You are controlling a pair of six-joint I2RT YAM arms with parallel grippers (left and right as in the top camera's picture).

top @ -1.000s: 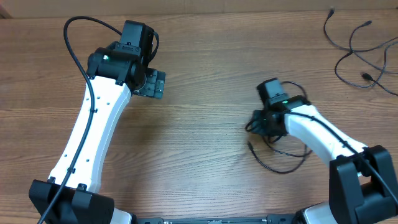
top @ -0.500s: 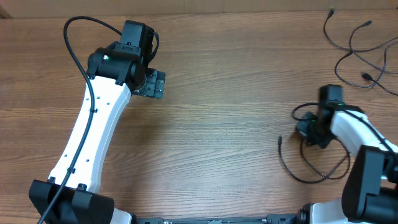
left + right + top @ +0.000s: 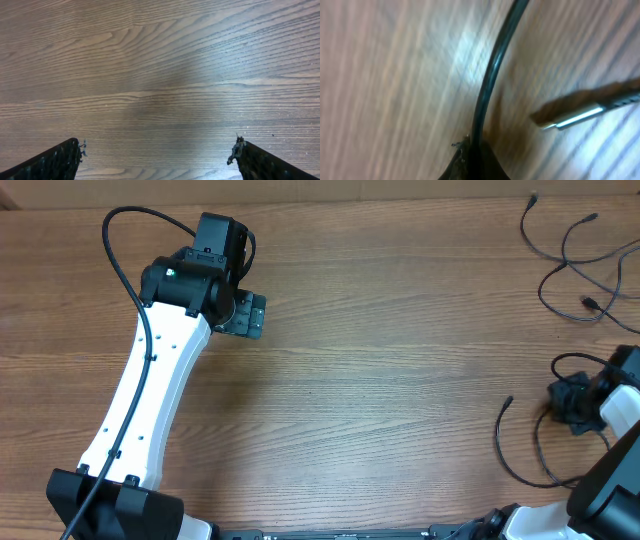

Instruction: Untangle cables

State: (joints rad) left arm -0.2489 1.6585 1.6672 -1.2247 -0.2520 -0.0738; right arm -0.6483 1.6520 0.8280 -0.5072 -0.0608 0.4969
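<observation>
At the table's right edge my right gripper (image 3: 566, 400) is shut on a thin black cable (image 3: 500, 448). That cable trails to the left and loops back under the arm. The right wrist view shows the same cable (image 3: 490, 80) rising out of the shut gripper (image 3: 476, 159), with a metal plug end (image 3: 580, 116) lying on the wood beside it. More thin black cables (image 3: 580, 255) lie spread at the far right corner, apart from the held one. My left gripper (image 3: 246, 315) hovers at the far left. It is wide open (image 3: 157, 150) over bare wood, with nothing between its fingers (image 3: 55, 162).
The wooden table top (image 3: 380, 380) runs between the two arms. The left arm's own thick black cable (image 3: 120, 240) arcs above its white link.
My right gripper has dragged the held cable from the middle of the table to the right edge, and the loop has trailed along. The left arm has stayed still.
</observation>
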